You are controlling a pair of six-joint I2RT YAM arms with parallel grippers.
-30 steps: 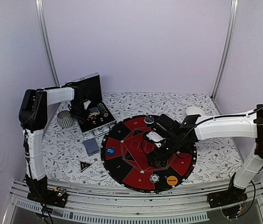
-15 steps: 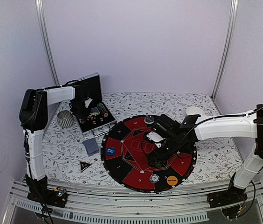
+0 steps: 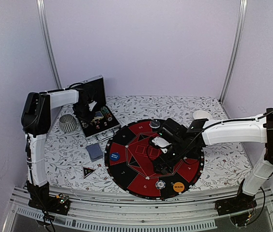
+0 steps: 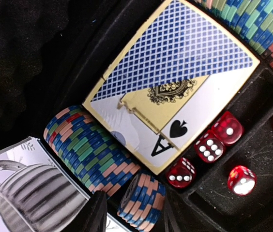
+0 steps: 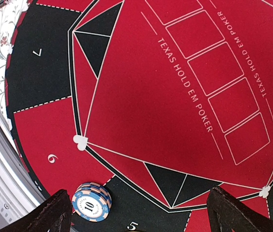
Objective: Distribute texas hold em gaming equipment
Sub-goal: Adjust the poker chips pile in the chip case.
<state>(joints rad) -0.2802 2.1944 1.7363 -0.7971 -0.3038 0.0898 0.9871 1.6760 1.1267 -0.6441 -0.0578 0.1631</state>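
Note:
My left gripper (image 3: 91, 112) is down in the open case (image 3: 99, 126). In the left wrist view its fingers (image 4: 97, 216) close on a small stack of blue-and-peach chips (image 4: 144, 197), tilted on edge beside a long chip row (image 4: 92, 149) and a blue-backed card deck (image 4: 175, 79). My right gripper (image 3: 162, 163) hovers open and empty over the round mat (image 3: 127, 176). A chip stack (image 5: 92, 200) sits at seat 5, near its left finger. On the mat are a blue button (image 3: 114, 156), an orange button (image 3: 178, 186) and chips (image 3: 154, 124). Loose cards (image 3: 95, 151) and a black triangular marker (image 3: 88, 171) lie left of it.
Red dice (image 4: 223, 131) lie in the case's compartments. A ridged silver cup (image 3: 68, 123) stands left of the case. A white round object (image 3: 202, 115) sits behind the right arm. Purple walls close in the floral tablecloth (image 3: 223, 164).
My left gripper has shifted slightly up and to the right inside the case. The right arm has not moved.

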